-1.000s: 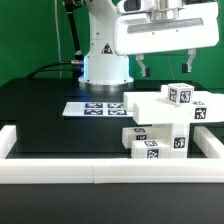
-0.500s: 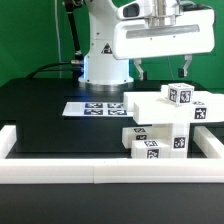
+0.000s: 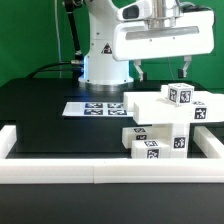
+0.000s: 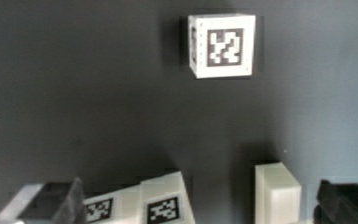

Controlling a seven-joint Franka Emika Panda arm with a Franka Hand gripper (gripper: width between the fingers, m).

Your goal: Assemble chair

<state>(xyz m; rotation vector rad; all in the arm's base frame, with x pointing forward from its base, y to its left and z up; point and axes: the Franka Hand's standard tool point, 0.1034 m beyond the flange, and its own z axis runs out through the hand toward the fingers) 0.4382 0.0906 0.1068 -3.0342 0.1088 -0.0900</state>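
The claw [image 3: 161,70] hangs open above the chair [image 3: 165,122], its 2 fingers [image 3: 139,71] spread wide and holding nothing. The chair parts (white blocks with black-and-white tags) sit stacked on the black surface [image 3: 45,115], just beside the marker board [image 3: 96,108] on the exterior view's right. A white rail [image 3: 60,172] runs in front of the chair. In the wrist view, 1 tagged block [image 4: 222,44] lies alone.
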